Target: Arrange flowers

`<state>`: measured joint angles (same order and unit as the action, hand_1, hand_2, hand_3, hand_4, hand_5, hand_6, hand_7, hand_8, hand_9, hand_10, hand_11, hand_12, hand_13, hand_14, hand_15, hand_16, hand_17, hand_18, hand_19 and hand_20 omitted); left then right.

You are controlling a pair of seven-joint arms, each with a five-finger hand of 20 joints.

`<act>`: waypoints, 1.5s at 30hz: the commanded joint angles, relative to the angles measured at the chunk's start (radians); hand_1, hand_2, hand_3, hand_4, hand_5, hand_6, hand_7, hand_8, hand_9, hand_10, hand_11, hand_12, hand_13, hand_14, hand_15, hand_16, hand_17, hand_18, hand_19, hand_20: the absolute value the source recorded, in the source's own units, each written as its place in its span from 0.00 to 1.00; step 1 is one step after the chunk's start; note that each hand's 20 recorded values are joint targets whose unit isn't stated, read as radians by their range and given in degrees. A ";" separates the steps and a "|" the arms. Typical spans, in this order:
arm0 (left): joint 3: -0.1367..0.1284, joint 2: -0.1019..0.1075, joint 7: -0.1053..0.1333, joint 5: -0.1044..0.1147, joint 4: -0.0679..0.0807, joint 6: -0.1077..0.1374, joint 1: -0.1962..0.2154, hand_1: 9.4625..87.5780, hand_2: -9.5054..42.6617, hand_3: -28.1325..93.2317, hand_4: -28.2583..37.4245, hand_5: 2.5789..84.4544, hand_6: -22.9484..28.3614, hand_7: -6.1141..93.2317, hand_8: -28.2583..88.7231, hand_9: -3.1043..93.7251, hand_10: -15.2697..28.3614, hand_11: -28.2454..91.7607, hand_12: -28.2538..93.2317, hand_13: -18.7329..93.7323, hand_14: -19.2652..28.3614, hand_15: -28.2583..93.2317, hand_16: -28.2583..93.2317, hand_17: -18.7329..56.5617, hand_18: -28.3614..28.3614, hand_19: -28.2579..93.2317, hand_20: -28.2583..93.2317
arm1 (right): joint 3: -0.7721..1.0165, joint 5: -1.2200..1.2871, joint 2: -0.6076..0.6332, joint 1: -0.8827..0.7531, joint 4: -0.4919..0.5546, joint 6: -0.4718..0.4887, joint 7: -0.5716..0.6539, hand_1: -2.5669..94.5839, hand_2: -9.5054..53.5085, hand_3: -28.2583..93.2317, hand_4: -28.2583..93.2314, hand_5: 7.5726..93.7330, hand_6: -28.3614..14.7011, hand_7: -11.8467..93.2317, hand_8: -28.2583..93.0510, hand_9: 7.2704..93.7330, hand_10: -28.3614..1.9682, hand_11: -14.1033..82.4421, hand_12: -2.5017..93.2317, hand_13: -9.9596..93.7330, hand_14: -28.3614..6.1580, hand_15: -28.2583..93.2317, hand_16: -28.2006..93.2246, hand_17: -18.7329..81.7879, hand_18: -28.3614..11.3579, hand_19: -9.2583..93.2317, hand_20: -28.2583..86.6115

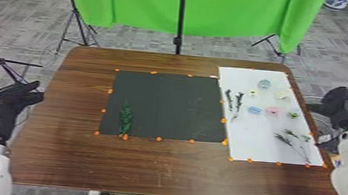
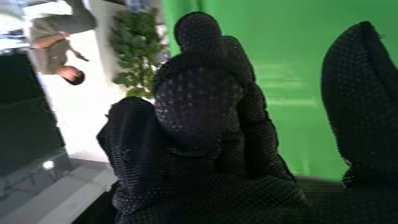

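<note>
While blossoms and cut stems lie across a white sheet (image 1: 252,129) on the right side of a brown wooden table (image 1: 165,167), a two-armed robot holds its gloved hands off opposite sides, empty. The right hand (image 1: 341,106) hangs beyond the right edge, beside the sheet, its fingers loosely extended and its thumb standing well apart, grasping nothing. The left hand (image 1: 12,95), off the left edge, is likewise released, its fingers relaxed. On a black mat (image 1: 165,102) at the center, a leafy green sprig (image 1: 126,119) lies near the lower left corner, roughly upright in the head view. On the sheet, two slender green sprigs (image 1: 239,101) lie side by side near the mat. Across from them are a pale blue-green bloom (image 1: 264,84), a small yellow bloom (image 1: 252,93) and a cream bloom (image 1: 281,95); below, a blue bloom (image 1: 255,110), a pink bloom (image 1: 272,112) and a small green bloom (image 1: 294,115) form a row. Thin branching stems (image 1: 286,140) lie slanted toward the sheet's near end. Orange markers (image 1: 159,139) dot the borders of mat and sheet.
</note>
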<state>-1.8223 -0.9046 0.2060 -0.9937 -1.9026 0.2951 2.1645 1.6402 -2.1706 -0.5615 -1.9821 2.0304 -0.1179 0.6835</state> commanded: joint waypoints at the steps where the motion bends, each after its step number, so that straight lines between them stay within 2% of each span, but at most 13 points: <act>1: 0.025 -0.016 -0.031 -0.027 -0.002 -0.045 -0.012 0.18 0.64 0.74 0.00 0.57 0.60 0.15 0.19 0.57 0.72 0.40 0.31 0.54 0.81 0.38 0.20 0.42 0.71 0.33 0.36 | -0.067 0.047 -0.009 -0.007 -0.030 0.064 0.021 0.37 0.00 0.75 0.14 0.63 0.54 0.30 0.19 0.80 0.44 0.42 0.31 0.97 0.71 0.68 0.52 0.78 0.31 1.00 0.68; 7: 0.018 -0.017 -0.034 -0.027 -0.008 -0.048 -0.003 0.18 0.62 0.74 0.00 0.57 0.60 0.15 0.19 0.56 0.72 0.40 0.31 0.54 0.81 0.38 0.20 0.42 0.71 0.33 0.36 | -0.085 0.054 -0.016 -0.021 -0.039 0.094 0.026 0.37 0.00 0.75 0.14 0.64 0.53 0.30 0.19 0.81 0.46 0.43 0.31 0.97 0.71 0.68 0.52 0.78 0.31 1.00 0.68; 16: 0.021 -0.023 -0.039 -0.031 -0.013 -0.056 0.000 0.18 0.61 0.74 0.00 0.57 0.60 0.15 0.19 0.56 0.72 0.40 0.31 0.54 0.81 0.38 0.20 0.42 0.72 0.33 0.36 | -0.106 0.074 -0.015 -0.030 -0.051 0.140 0.030 0.38 0.00 0.75 0.14 0.66 0.53 0.30 0.19 0.82 0.47 0.43 0.31 0.97 0.72 0.68 0.52 0.78 0.32 1.00 0.68; 18: 0.025 -0.021 -0.043 -0.033 -0.009 -0.062 -0.007 0.18 0.61 0.74 0.00 0.57 0.60 0.15 0.19 0.56 0.72 0.40 0.31 0.54 0.81 0.38 0.20 0.42 0.71 0.33 0.36 | -0.106 0.079 -0.018 -0.037 -0.051 0.146 0.037 0.38 0.00 0.75 0.14 0.66 0.53 0.30 0.19 0.83 0.48 0.44 0.31 0.97 0.72 0.68 0.52 0.78 0.32 1.00 0.68; 24: 0.020 -0.020 -0.042 -0.032 -0.013 -0.056 -0.004 0.19 0.59 0.75 0.00 0.57 0.60 0.15 0.19 0.56 0.72 0.40 0.31 0.54 0.81 0.38 0.20 0.42 0.71 0.33 0.36 | -0.136 0.086 -0.017 -0.020 -0.065 0.123 0.039 0.45 0.00 0.75 0.12 0.71 0.56 0.33 0.19 0.87 0.50 0.45 0.31 0.98 0.73 0.67 0.52 0.79 0.35 1.00 0.67; 26: 0.021 -0.019 -0.042 -0.033 -0.013 -0.059 -0.005 0.19 0.59 0.74 0.00 0.57 0.60 0.15 0.19 0.56 0.72 0.40 0.31 0.54 0.81 0.38 0.20 0.42 0.71 0.33 0.36 | -0.137 0.091 -0.014 -0.022 -0.066 0.111 0.044 0.51 0.00 0.70 0.12 0.74 0.58 0.33 0.34 0.90 0.52 0.46 0.31 0.99 0.75 0.67 0.52 0.80 0.36 1.00 0.66; 28: 0.021 -0.022 -0.042 -0.034 -0.014 -0.060 -0.004 0.19 0.59 0.75 0.00 0.57 0.60 0.15 0.19 0.56 0.72 0.40 0.31 0.54 0.81 0.38 0.20 0.42 0.71 0.33 0.36 | -0.145 0.073 -0.009 -0.020 -0.069 0.076 0.044 0.57 0.00 0.66 0.12 0.76 0.58 0.34 0.39 0.92 0.53 0.47 0.31 1.00 0.76 0.67 0.52 0.81 0.36 1.00 0.66; 31: 0.019 -0.022 -0.044 -0.035 -0.016 -0.060 0.001 0.19 0.58 0.74 0.00 0.57 0.60 0.15 0.19 0.56 0.72 0.40 0.31 0.54 0.81 0.38 0.20 0.42 0.71 0.33 0.36 | -0.129 0.056 -0.002 -0.026 -0.048 0.068 0.044 0.62 0.00 0.67 0.12 0.81 0.61 0.40 0.40 0.96 0.57 0.50 0.32 1.00 0.78 0.70 0.49 0.84 0.37 1.00 0.67; 37: 0.011 -0.021 -0.049 -0.037 -0.022 -0.060 0.009 0.19 0.57 0.75 0.00 0.57 0.60 0.15 0.19 0.56 0.72 0.40 0.31 0.54 0.81 0.38 0.20 0.42 0.71 0.33 0.36 | -0.101 -0.015 0.024 -0.017 0.004 0.068 0.003 0.62 0.00 0.69 0.12 0.81 0.62 0.42 0.39 0.96 0.59 0.52 0.33 1.00 0.79 0.72 0.48 0.84 0.37 1.00 0.68; 39: 0.010 -0.019 -0.051 -0.038 -0.022 -0.064 0.009 0.19 0.57 0.75 0.00 0.57 0.60 0.15 0.19 0.56 0.72 0.40 0.31 0.54 0.81 0.38 0.20 0.42 0.71 0.33 0.36 | -0.075 -0.033 0.038 -0.037 0.077 0.079 0.028 0.62 0.00 0.69 0.12 0.82 0.62 0.42 0.39 0.97 0.59 0.53 0.33 1.00 0.79 0.72 0.48 0.85 0.38 1.00 0.68; 43: 0.000 -0.018 -0.057 -0.041 -0.030 -0.065 0.021 0.19 0.56 0.75 0.00 0.57 0.60 0.15 0.19 0.56 0.72 0.40 0.31 0.54 0.81 0.38 0.20 0.42 0.71 0.33 0.36 | -0.108 -0.029 0.057 0.019 0.143 0.027 0.030 0.61 0.00 0.70 0.12 0.82 0.63 0.43 0.38 0.97 0.59 0.54 0.33 1.00 0.79 0.72 0.47 0.85 0.37 1.00 0.69; 45: 0.000 -0.018 -0.059 -0.043 -0.029 -0.066 0.019 0.19 0.56 0.75 0.00 0.57 0.60 0.15 0.19 0.56 0.72 0.40 0.31 0.54 0.81 0.38 0.20 0.42 0.71 0.33 0.36 | -0.188 -0.023 0.060 0.119 0.158 0.009 0.033 0.61 0.00 0.70 0.12 0.82 0.62 0.44 0.37 0.97 0.59 0.54 0.33 1.00 0.80 0.73 0.47 0.85 0.37 1.00 0.69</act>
<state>-1.8117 -0.9155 0.1653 -1.0270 -1.9243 0.2423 2.1644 1.5434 -2.1967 -0.5404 -2.0146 2.0823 -0.0397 0.7131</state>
